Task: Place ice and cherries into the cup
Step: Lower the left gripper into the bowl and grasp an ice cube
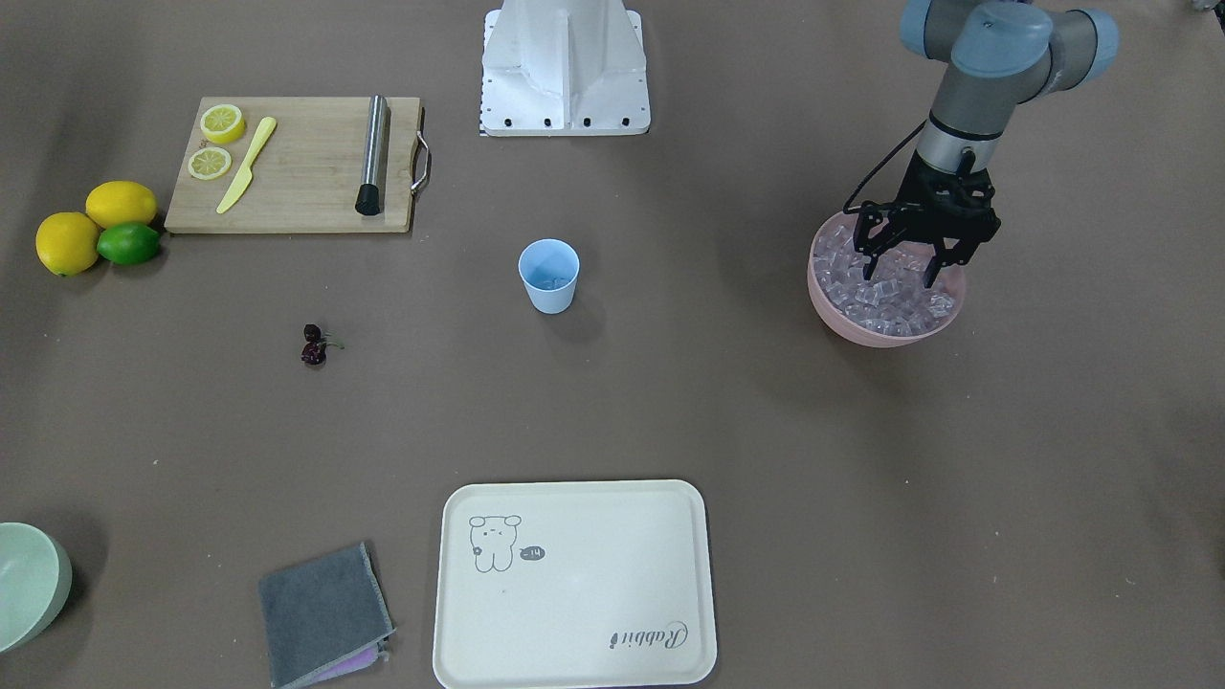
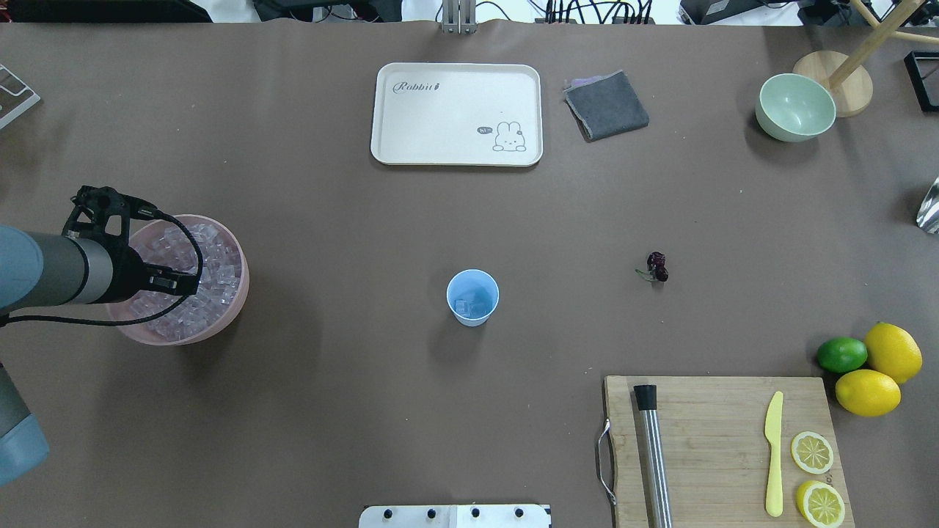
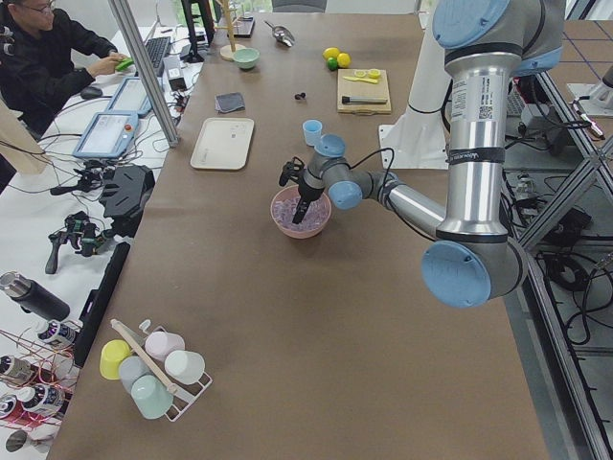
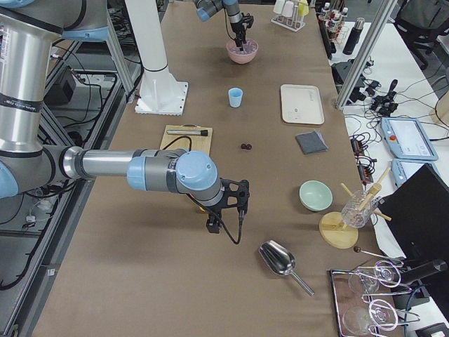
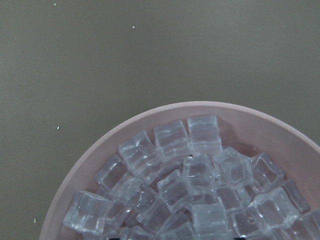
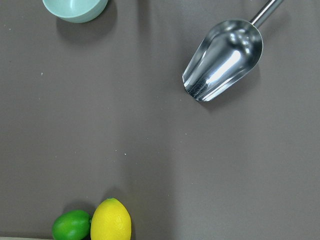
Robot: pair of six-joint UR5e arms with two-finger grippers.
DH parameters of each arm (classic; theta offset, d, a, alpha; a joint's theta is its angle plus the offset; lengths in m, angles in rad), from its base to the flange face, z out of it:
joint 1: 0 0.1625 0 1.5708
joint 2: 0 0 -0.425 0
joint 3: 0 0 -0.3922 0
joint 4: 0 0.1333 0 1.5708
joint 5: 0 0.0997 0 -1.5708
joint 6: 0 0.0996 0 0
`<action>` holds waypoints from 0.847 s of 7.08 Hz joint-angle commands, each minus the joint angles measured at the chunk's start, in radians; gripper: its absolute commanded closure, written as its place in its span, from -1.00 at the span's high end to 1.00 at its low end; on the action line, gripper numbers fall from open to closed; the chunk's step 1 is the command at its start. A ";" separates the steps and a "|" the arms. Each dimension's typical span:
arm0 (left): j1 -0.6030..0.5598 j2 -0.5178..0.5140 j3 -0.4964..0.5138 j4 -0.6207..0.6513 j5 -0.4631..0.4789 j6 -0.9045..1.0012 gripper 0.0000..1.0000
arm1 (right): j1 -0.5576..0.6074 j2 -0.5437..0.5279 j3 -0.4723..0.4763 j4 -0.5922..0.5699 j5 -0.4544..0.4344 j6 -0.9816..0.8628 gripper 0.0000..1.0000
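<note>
a wide brown table fills every view, and we read clock directions off the overhead view, 12 o'clock pointing away from the robot. the left gripper [image 1: 900, 273] stands over the pink bowl [image 1: 885, 335], pointing down, its jaws spread apart and holding nothing, the tips down among the ice [image 1: 890, 301] heaped there; the wrist view shows cubes packed close to the rim. the cup [image 2: 472, 296] stands upright, mouth up, at 3 o'clock from that bowl and well apart from it, with what looks like a cube or two already at its bottom. so the coming move, as we judge it, is to close on a cube, lift clear of the rim and carry it straight toward 3 o'clock; the left arm is plainly the nearer one for this. nothing stands on the line between bowl and cup, so the carry has open room. the cherries [image 2: 656, 267] lie on the table at 3 o'clock from the cup, a green stem showing on the cup side, and the right arm seems the nearer to them. the right gripper [image 4: 228, 207] hangs over the table's right end near the metal scoop [image 6: 223, 60]; it is wide open. the tray [image 2: 440, 117] sits at 12 o'clock from the cup and the cutting board [image 2: 711, 425] at 4 o'clock, both off the carry line
</note>
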 commanded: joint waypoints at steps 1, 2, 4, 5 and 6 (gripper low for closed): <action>0.001 -0.001 0.004 0.000 -0.002 0.001 0.51 | 0.000 0.004 0.001 0.002 -0.001 0.003 1.00; 0.001 -0.001 0.005 0.000 -0.002 0.001 0.50 | 0.000 0.004 0.000 0.000 -0.003 0.005 1.00; 0.001 -0.001 0.013 0.000 -0.002 0.001 0.50 | 0.000 0.007 0.000 0.002 -0.005 0.006 1.00; 0.001 -0.002 0.011 0.000 -0.002 0.001 0.50 | 0.000 0.009 0.001 0.002 -0.005 0.008 1.00; 0.001 -0.002 0.013 0.000 -0.002 0.001 0.44 | 0.000 0.009 0.001 0.002 -0.005 0.008 1.00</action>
